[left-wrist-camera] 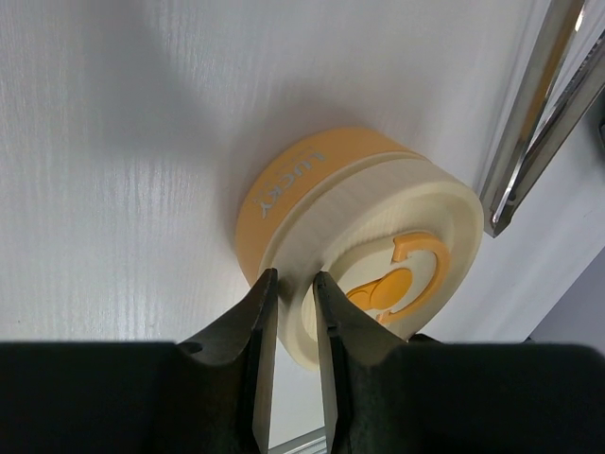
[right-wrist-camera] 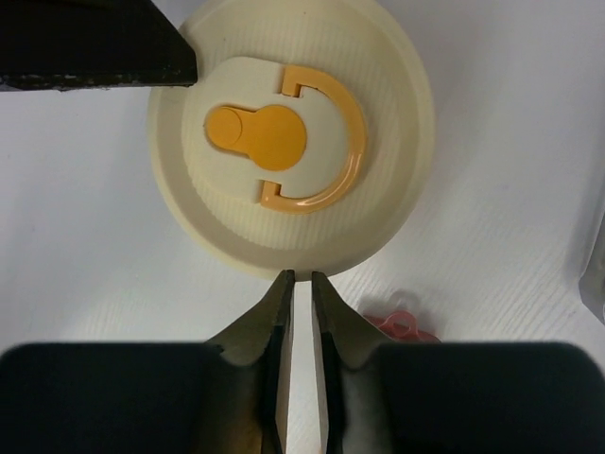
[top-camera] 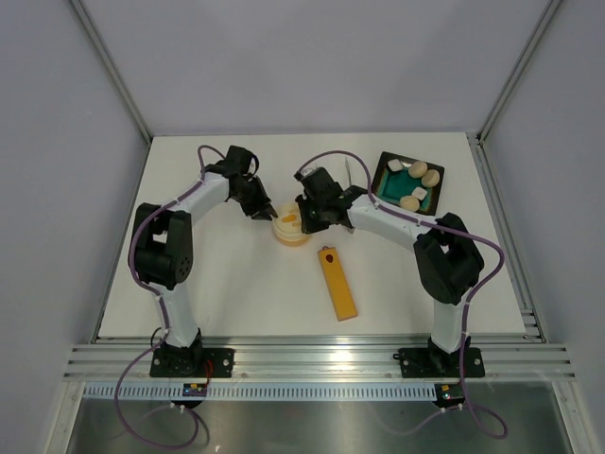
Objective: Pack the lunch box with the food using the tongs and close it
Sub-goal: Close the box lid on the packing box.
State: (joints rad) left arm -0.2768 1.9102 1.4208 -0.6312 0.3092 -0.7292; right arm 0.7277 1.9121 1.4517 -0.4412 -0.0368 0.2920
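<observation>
Two robot arms reach in from the near edge of a white table [top-camera: 217, 293] and meet at its middle. Nearest us, an orange bar [top-camera: 337, 284] lies flat, apart from everything else. Just beyond it stands the box [top-camera: 290, 230], a small round cream bowl, with its lid [right-wrist-camera: 284, 132] sitting on top, orange mark up.

The right claw [right-wrist-camera: 302, 276] hangs just at the lid's rim. Its fingers are a thin slit apart with only bare table between them, so it grips nothing. A pink bit [right-wrist-camera: 402, 324] lies on the table just beside it. The left claw [left-wrist-camera: 294, 276] sits at the opposite rim, fingers almost together. We cannot tell whether they pinch the rim or only rest against it.

Farther off to the right lie the tongs [left-wrist-camera: 534, 113], with neither claw on them. Beyond them is the black tray [top-camera: 414, 163], which holds several pieces of food [top-camera: 418, 169]: cream ovals and white blocks.

We judge the opening step to be in hand, as packing looks unfinished, and we cannot see inside the box. The next move calls for taking the lid off so the food can go in. Both claws should then draw clear without nudging the box.
</observation>
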